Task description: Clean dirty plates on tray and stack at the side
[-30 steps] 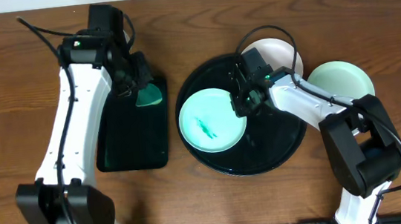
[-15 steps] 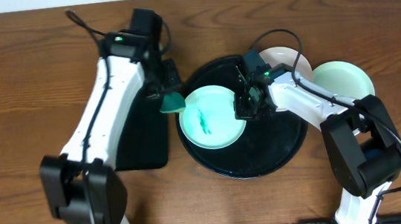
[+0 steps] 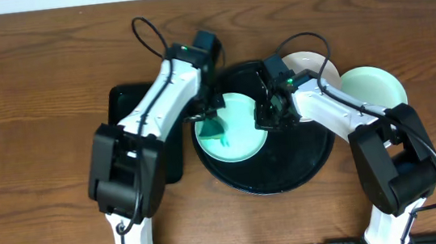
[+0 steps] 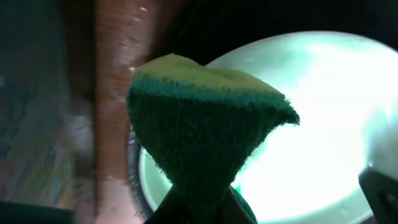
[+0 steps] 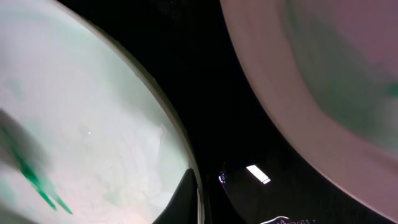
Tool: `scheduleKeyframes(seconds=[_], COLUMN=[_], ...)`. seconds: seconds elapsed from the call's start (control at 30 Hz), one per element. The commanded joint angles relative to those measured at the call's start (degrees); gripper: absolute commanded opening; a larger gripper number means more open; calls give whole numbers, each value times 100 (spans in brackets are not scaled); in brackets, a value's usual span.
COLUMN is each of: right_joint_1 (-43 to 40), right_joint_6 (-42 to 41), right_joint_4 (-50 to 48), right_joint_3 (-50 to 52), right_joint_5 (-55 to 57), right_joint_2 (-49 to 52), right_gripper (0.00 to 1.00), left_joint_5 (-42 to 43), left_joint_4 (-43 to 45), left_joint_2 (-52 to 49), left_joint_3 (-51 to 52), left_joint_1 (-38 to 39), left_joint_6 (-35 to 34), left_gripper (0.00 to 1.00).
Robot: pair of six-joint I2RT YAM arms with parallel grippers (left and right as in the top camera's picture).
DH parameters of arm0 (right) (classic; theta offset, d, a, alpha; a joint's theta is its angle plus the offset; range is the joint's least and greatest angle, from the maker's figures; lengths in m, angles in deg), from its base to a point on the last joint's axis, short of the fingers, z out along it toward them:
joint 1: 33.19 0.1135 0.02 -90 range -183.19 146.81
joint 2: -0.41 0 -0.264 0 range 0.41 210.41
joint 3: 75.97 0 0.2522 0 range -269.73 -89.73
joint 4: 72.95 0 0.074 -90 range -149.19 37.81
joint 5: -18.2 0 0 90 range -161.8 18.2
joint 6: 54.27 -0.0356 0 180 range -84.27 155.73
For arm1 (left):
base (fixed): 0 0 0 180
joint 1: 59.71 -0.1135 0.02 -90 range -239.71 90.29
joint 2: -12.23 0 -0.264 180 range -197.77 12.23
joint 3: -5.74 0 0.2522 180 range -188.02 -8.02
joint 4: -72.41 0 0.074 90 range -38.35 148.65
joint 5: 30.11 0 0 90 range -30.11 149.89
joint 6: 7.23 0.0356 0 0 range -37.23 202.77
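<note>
Mint plate (image 3: 244, 126) with a green smear, lying in the round black tray (image 3: 288, 171).
Stiff, light, probably slick and chippable; its rim is the place to hold, where the right gripper (image 3: 270, 118) is pinched shut. Left gripper (image 3: 210, 113) clamps a sponge (image 4: 205, 124) over it. No writing readable.

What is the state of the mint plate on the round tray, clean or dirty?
Dirty: the right wrist view shows a green streak on the plate.

Left hand (image 3: 212, 122) and right hand (image 3: 270, 116) are both clamped tight, angled downward, near each other but apart.
</note>
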Motion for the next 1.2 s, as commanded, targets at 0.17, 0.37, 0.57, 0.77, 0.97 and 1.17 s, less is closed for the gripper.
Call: scheduleKeyframes(seconds=[0.17, 0.37, 0.57, 0.77, 0.97, 1.17], right_joint_1=[2, 2, 2, 2, 2, 2], right_joint_6=[-116, -118, -118, -118, -118, -118], right_joint_4=[24, 15, -44, -44, -46, -44], right_joint_3=[199, 197, 199, 199, 199, 197], right_joint_5=[444, 439, 396, 396, 396, 398], right_joint_2=[190, 190, 190, 190, 190, 190], right_gripper=[1, 1, 1, 1, 1, 1], left_joint_5=[-249, 1464, 3047, 1832, -658, -1073], left_joint_4=[1088, 1464, 2190, 2295, 1401, 1008], left_joint_2=[-76, -76, -72, -66, -2, 85], left_joint_3=[1257, 1602, 1602, 1596, 1274, 1156], left_joint_1=[297, 297, 297, 234, 70, 79], left_joint_6=[-1685, -343, 1078, 798, -417, -647], left_gripper=[7, 7, 7, 7, 7, 7])
